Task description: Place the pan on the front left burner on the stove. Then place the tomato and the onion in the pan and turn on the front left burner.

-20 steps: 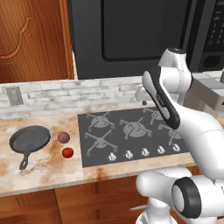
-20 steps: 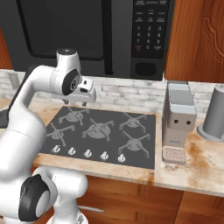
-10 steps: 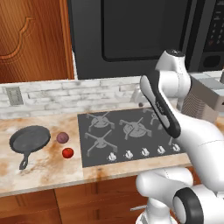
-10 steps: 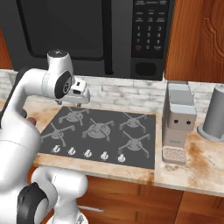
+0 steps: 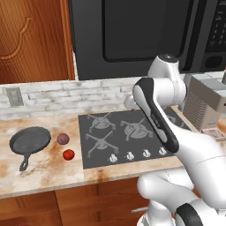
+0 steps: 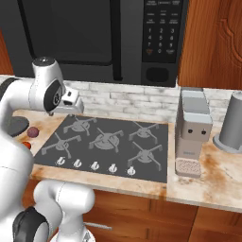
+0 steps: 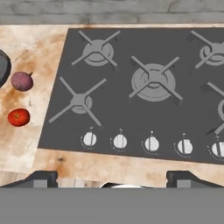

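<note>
The pan [image 5: 30,141] lies on the counter left of the stove [image 5: 132,145], its handle towards the front. Beside it lie the onion [image 5: 63,139] and, nearer the front, the tomato [image 5: 68,154]. The front left burner [image 5: 101,142] is bare. In the hand view the gripper [image 7: 112,179] is open, with nothing between its fingertips [image 7: 41,177]. It hangs above the stove's front edge. The front left burner [image 7: 78,101], the onion [image 7: 22,81], the tomato [image 7: 19,117] and the pan's rim [image 7: 2,65] lie ahead and to its left. The hand [image 6: 71,103] hovers over the stove's front edge.
Five silvery knobs [image 7: 151,143] run along the stove's front. A grey boxy appliance [image 6: 191,132] and a grey canister [image 6: 234,123] stand on the counter right of the stove. A black microwave [image 6: 94,38] hangs above. A wall outlet [image 5: 13,96] sits at the far left.
The arm has swung a little to the left above the stove, and the jaws have stayed open. The pan, onion and tomato have not moved.
</note>
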### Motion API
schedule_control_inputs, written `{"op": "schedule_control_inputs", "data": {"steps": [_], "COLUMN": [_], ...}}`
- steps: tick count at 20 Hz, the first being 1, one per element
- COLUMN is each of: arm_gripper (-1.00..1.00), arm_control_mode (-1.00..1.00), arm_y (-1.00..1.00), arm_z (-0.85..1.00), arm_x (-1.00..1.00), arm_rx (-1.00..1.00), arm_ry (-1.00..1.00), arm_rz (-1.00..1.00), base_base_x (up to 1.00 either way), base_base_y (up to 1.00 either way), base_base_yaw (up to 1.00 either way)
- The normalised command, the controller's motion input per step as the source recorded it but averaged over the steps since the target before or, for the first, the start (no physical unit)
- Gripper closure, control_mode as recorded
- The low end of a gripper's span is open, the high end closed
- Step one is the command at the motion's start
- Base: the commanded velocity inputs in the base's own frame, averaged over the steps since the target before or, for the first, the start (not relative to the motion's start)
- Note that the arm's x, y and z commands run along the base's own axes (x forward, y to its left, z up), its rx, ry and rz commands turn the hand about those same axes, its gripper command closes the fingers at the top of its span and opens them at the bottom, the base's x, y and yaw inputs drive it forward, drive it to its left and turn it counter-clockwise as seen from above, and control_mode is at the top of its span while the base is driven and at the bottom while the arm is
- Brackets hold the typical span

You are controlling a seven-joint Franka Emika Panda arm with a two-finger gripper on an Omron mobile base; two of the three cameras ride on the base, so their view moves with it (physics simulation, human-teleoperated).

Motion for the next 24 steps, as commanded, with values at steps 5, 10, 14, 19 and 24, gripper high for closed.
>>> {"op": "schedule_control_inputs", "data": {"steps": [5, 10, 14, 19, 24], "arm_gripper": [-1.00, -1.00, -1.00, -1.00, -1.00], "arm_control_mode": [-1.00, -1.00, -1.00, -1.00, -1.00], "arm_y": [0.45, 0.49, 0.51, 0.53, 0.56], "arm_z": [0.00, 0.00, -0.02, -0.02, -0.03], "arm_x": [-0.21, -0.21, -0.19, -0.13, -0.03], "arm_rx": [0.00, 0.00, 0.00, 0.00, 0.00], "arm_ry": [0.00, 0.00, 0.00, 0.00, 0.00], "arm_rz": [0.00, 0.00, 0.00, 0.00, 0.00], "base_base_x": [0.00, 0.00, 0.00, 0.00, 0.00], "base_base_y": [0.00, 0.00, 0.00, 0.00, 0.00], "base_base_yaw": [0.00, 0.00, 0.00, 0.00, 0.00]}}
